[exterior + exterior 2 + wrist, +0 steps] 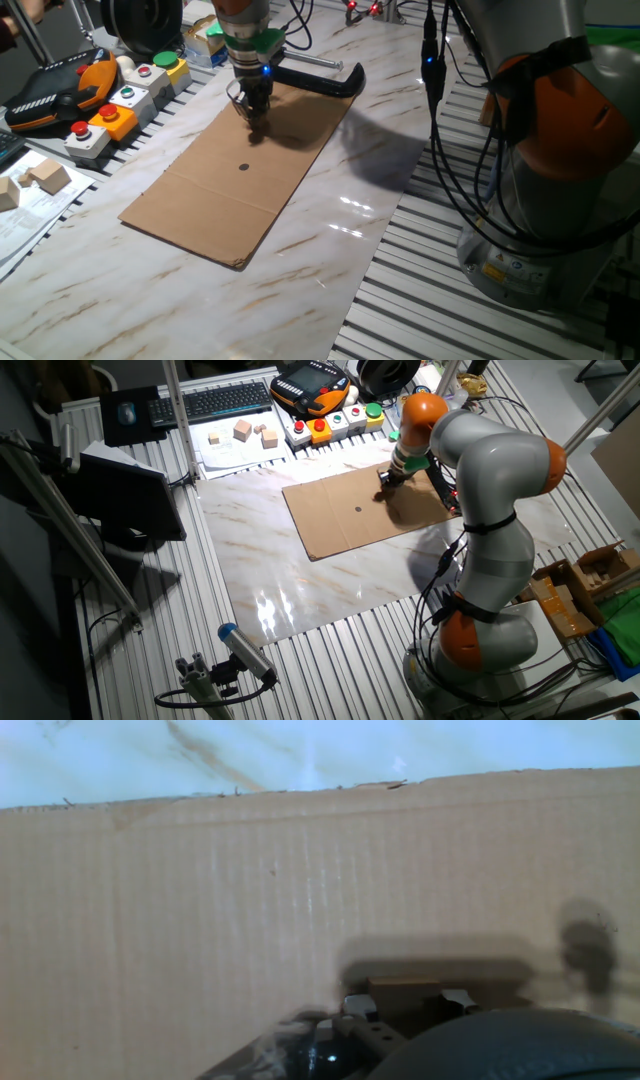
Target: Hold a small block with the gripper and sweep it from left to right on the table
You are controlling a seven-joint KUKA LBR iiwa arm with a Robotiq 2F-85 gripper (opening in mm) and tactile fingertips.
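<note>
I see the small block point(404, 992) pinched between the fingers point(456, 999), which are closed down onto its two sides; in the hand view it shows as a little brown slab low in the frame, just above the cardboard sheet point(250, 920). My gripper point(252, 104) hangs straight down over the far right part of that sheet, near its far edge, with its blue light on and the green ring above it. From the fixed views I cannot tell whether the block touches the cardboard or sits just off it. A small dark dot point(244, 166) marks the sheet nearer to me and well apart from the gripper. The sheet lies flat on the marble bench point(330, 250). Just beyond the gripper a black C-clamp point(320, 78) rests at the sheet's far edge. To the left sit button boxes point(120, 110), and further left pale wooden blocks point(45, 177) on paper.
</note>
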